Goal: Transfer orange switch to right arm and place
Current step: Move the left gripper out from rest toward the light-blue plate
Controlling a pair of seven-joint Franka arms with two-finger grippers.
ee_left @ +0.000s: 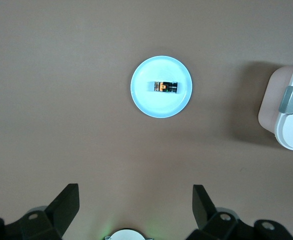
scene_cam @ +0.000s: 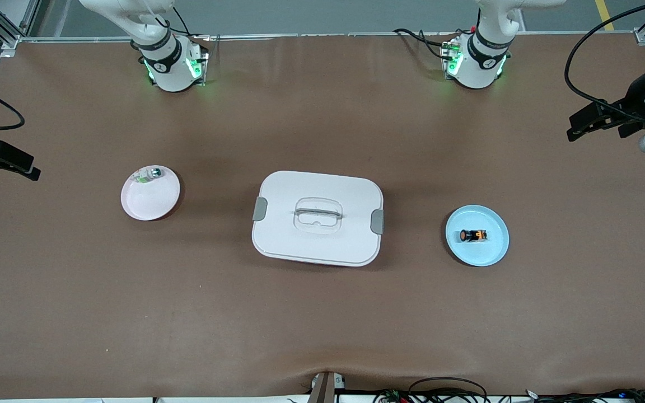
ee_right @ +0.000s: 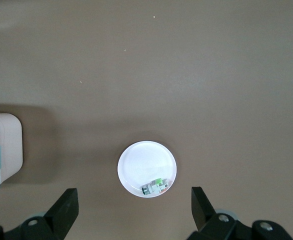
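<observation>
A brown table (scene_cam: 322,313) is seen. Three things are set right on it. A white box with a lid (scene_cam: 317,218) is placed in the middle. A pink plate (scene_cam: 146,202) is set toward the right arm's end. A blue plate (scene_cam: 490,252) is set toward the left arm's end.
</observation>
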